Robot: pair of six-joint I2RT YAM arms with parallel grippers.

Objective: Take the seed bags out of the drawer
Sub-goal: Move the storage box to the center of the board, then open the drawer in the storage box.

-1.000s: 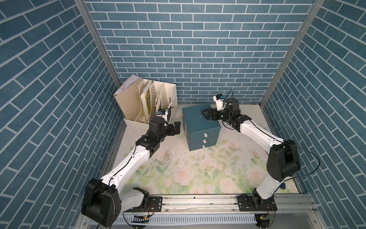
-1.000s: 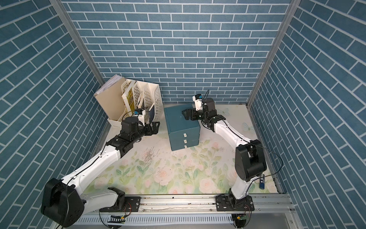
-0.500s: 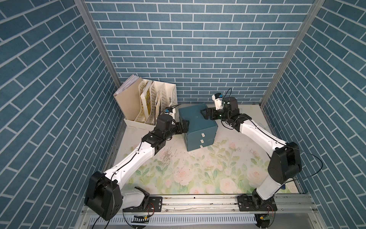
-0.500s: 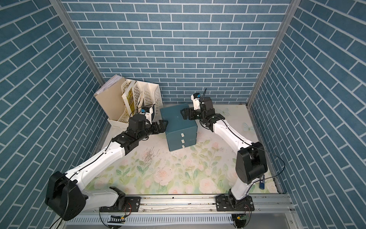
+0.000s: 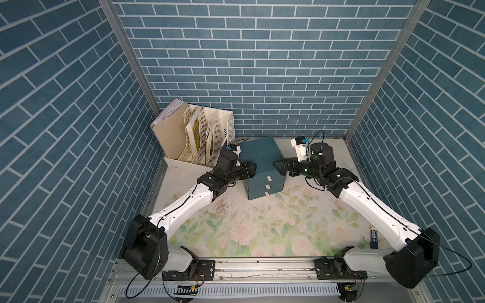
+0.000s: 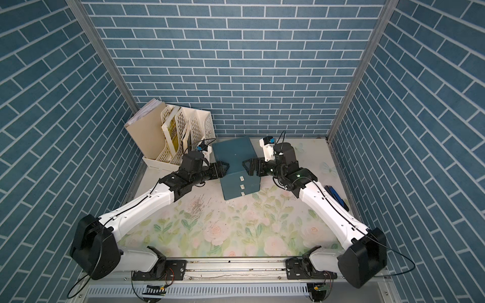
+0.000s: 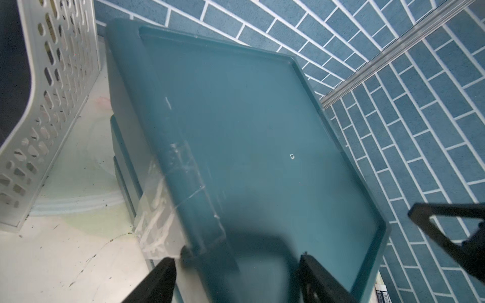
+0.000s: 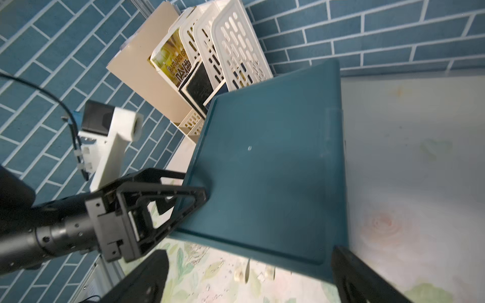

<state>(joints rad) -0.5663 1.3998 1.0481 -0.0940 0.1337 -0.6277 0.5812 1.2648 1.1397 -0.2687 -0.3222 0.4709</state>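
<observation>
Beside shut drawer unit (image 5: 259, 154), rack (image 5: 228, 123) holding books (image 5: 193, 129)

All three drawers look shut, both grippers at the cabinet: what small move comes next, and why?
Probably close the left gripper on the cabinet edge it straddles, to brace it. The drawers are shut, no seed bags show, and the open right gripper sits at the other side, free to pull a handle afterwards.

The drawer unit (image 5: 259, 157) stands toward the back of the worktop (image 5: 262, 230), near the middle. Just left of it, in the back corner, sits the file rack (image 5: 223, 131), with books (image 5: 193, 131) upright inside.
</observation>
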